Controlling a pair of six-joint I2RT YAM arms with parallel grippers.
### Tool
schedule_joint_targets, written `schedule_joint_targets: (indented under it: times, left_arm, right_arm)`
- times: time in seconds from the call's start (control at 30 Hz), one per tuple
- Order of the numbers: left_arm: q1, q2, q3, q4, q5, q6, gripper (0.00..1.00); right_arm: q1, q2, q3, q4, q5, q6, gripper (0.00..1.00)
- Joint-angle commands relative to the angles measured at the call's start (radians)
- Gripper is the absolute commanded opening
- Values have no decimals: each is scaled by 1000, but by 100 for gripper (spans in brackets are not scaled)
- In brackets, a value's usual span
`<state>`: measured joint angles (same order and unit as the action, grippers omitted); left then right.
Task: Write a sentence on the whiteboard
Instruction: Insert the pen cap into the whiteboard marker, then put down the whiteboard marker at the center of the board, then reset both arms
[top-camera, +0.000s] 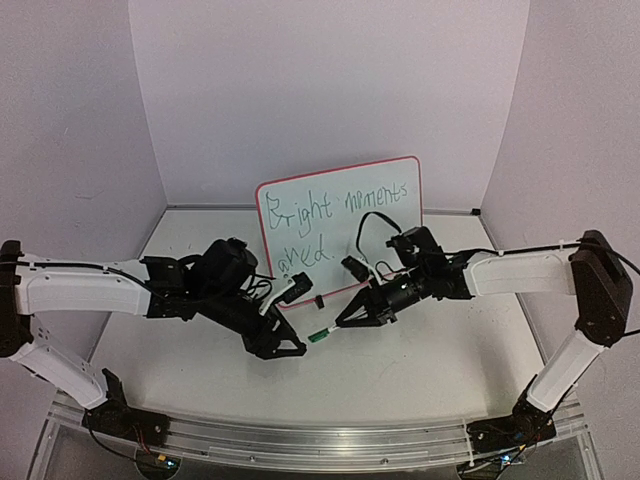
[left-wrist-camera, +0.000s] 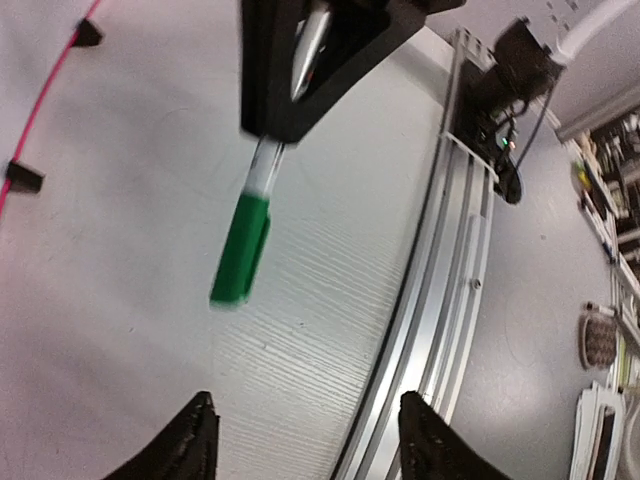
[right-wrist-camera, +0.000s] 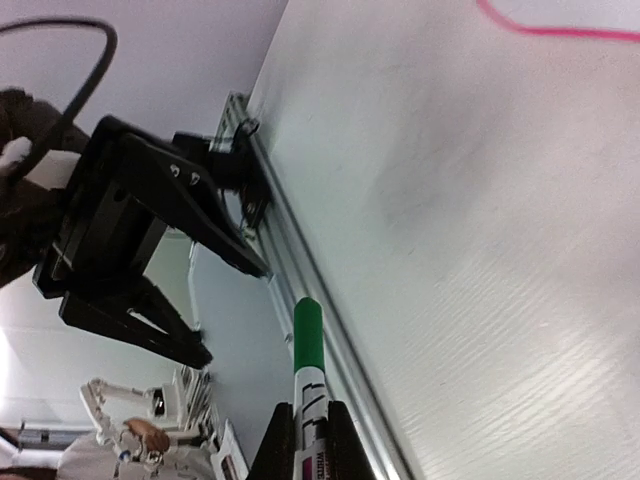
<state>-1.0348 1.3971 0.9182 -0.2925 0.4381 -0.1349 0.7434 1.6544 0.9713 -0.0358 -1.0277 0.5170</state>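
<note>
The whiteboard (top-camera: 340, 215), white with a red-pink rim, stands propped at the back middle with green handwriting on it. Its rim (left-wrist-camera: 60, 72) and a black clip foot (left-wrist-camera: 24, 177) show in the left wrist view. My right gripper (top-camera: 343, 322) is shut on a whiteboard marker (top-camera: 322, 333) and holds it low over the table, in front of the board. The marker's green cap (left-wrist-camera: 240, 250) points at my left gripper (top-camera: 292, 341). In the right wrist view, the marker (right-wrist-camera: 308, 340) sticks out from my right gripper (right-wrist-camera: 310, 440). My left gripper (left-wrist-camera: 310, 445) is open and empty, just short of the cap.
The aluminium rail (top-camera: 320, 437) runs along the table's near edge. It also shows in the left wrist view (left-wrist-camera: 450, 260). White walls close in the back and sides. Bare table (top-camera: 420, 360) lies in front of the arms.
</note>
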Motion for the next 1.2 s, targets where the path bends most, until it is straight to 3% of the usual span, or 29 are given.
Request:
schedule_joint_targets:
  times: [0.0,0.2,0.37,0.57,0.67,0.83,0.97,1.17]
  left_arm:
    - [86,-103,-98,71,-145,-100,66]
    - [176,-117,-124,57,-276,-169,77]
    - [241,-62,-105,60,-290,-233,78]
    - [284,-17,-101,88,-308,-266,79]
    - [334,6,-100,91,-308,-279,79]
    - [453,36,-113,139,-267,-297,81]
    - [577,79,-115,199,-231,-312,83]
    - [831,125,-143,337,-236,-340,85]
  right_arm:
    - [-49,-21,-13,62,198,19,0]
    - [-54,57,11,62,345,26,4]
    - [-72,98,18,61,418,24,15]
    - [-124,87,8,41,516,11,52]
    - [-157,60,1,-7,571,-17,63]
    - [-228,-7,-19,-76,650,-79,92]
    - [-335,-63,-50,-89,672,-118,98]
    - [-555,-133,-96,-88,696,-183,98]
